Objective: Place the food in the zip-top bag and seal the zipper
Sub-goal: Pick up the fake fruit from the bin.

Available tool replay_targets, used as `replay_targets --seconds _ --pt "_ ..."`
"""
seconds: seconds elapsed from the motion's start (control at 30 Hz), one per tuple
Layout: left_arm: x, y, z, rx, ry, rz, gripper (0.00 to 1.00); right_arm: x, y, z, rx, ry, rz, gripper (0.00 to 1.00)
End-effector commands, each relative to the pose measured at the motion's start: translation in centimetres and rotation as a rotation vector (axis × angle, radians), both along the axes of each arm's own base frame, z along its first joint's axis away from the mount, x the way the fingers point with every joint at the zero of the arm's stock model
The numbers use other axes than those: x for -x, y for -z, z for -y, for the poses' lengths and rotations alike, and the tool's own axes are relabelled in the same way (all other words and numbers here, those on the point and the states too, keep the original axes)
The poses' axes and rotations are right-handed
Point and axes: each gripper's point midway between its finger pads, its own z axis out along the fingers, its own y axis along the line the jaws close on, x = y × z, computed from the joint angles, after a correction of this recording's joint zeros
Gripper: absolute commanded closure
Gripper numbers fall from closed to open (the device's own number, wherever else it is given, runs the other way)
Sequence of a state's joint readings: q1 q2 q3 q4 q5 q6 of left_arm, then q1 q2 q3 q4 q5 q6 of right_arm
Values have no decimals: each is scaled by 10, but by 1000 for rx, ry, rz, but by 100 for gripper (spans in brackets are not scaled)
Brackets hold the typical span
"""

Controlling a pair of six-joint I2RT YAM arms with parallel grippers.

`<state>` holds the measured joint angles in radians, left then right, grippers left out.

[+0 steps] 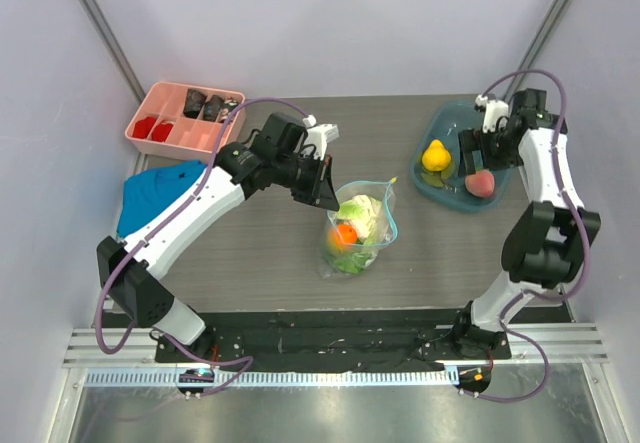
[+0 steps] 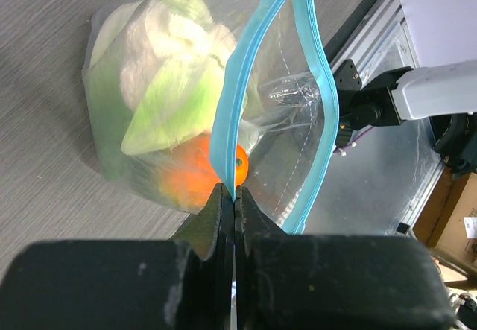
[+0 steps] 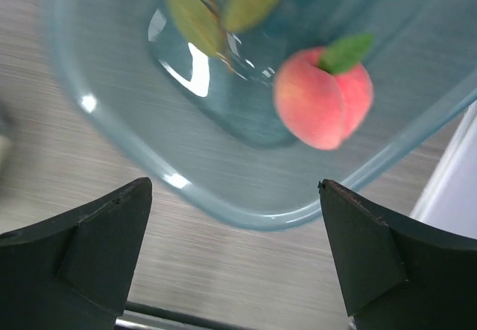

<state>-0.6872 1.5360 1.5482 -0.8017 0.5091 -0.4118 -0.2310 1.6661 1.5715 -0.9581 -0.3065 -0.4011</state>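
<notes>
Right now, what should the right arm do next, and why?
Probably lower the open right gripper onto the peach in the teal bowl and close. The peach and a yellow fruit are not yet bagged, and the left gripper pinches the zipper, with the bag mouth open.

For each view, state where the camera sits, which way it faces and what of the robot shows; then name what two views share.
Top external: above, behind the robot, looking down at the table; left arm and right arm show.
Left wrist: on the left arm, facing along the left end effector, shut on the zipper of the zip-top bag.
Right wrist: on the right arm, facing down past the open right end effector into the teal bowl.
Shared: top and left wrist show the bagged cabbage.
</notes>
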Motion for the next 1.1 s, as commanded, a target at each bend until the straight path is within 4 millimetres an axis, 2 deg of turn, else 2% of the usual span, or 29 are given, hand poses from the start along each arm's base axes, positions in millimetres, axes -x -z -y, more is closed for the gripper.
replay_targets --seconds 0.0,0.1,0.2,0.27,0.43,0.57,0.63,0.7,0.8,0.83,0.87,0.9,0.93,0.97,1.0,1.03,1.07 --pt "-5 -18 8 57 18 54 100 -13 11 41 212 -38 -57 0" --pt "-6 -15 9 54 18 48 100 -33 32 54 251 -26 -59 0" --pt "-6 -15 9 52 21 46 100 -44 55 63 282 -33 -88 0" --pt "-7 -14 9 51 22 45 100 -47 71 64 277 -40 -119 0" --pt "-9 -9 8 45 20 34 100 -48 96 63 259 -52 -161 1" --pt "-10 -7 9 42 21 29 100 -49 105 62 253 -53 -172 12" --pt "-11 -6 9 42 20 30 100 -49 99 62 251 -52 -159 27" --pt "-10 -7 9 43 20 31 100 -48 90 60 247 -47 -142 42" --pt "-10 -8 8 44 18 32 100 -46 52 52 228 -52 -66 58" --pt "-10 -8 8 45 17 35 100 -48 25 43 197 -71 -1 61" --pt "-9 -8 8 44 19 34 100 -47 8 34 164 -86 32 64" --pt "-8 -8 7 44 19 33 100 -38 -4 22 123 -105 30 65" --pt "-8 -8 7 45 19 35 100 -41 -34 2 52 -158 99 66" --pt "-8 -7 6 44 16 31 100 -23 -54 -20 9 -210 97 67" --pt "-7 -7 6 44 17 30 100 -16 -69 -38 -30 -250 114 67" --pt "-7 -5 6 43 16 28 100 -11 -94 -57 -74 -294 164 68" --pt "-7 -6 6 45 16 27 100 10 -116 -96 -162 -388 189 68"
